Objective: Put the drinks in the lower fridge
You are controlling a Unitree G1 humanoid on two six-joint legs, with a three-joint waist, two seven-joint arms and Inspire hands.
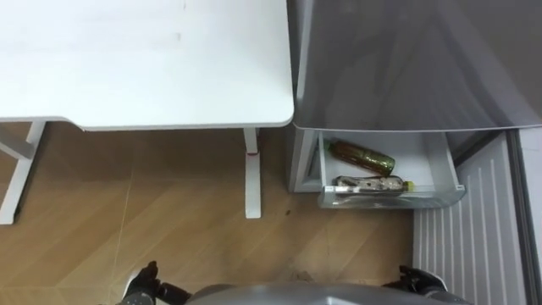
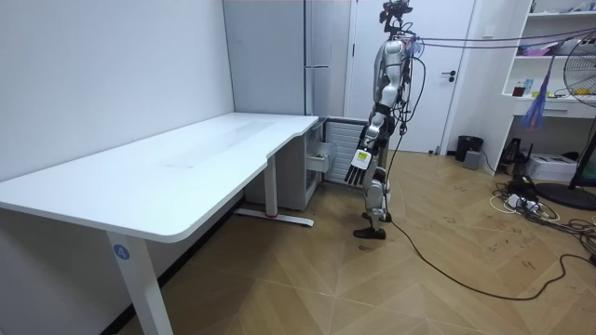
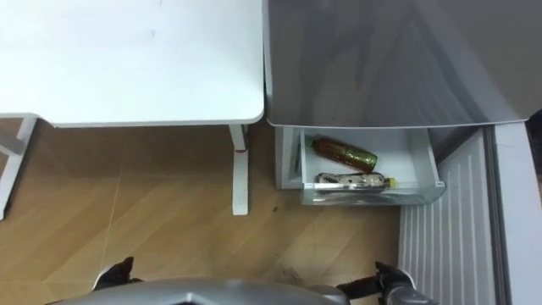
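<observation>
Down in the open bottom drawer (image 1: 444, 172) of the fridge (image 1: 406, 59) lie two drinks on their sides. A dark bottle (image 1: 362, 156) rests slantwise toward the back, and a clear bottle (image 1: 371, 185) with a yellow cap lies close in front of it, just behind the drawer's see-through front wall. The fridge door (image 1: 466, 233) stands swung open at the robot's right, its ribbed inner face showing. A white worktop (image 1: 144, 59) stands beside the fridge on the robot's left. The robot stands upright on the wooden floor (image 1: 169, 212), facing the drawer. Its left hand (image 2: 359, 167) hangs at its side with fingers straight and loose, holding nothing. Its right hand (image 1: 421, 278) shows at the lower edge of the eye view; it is open.
</observation>
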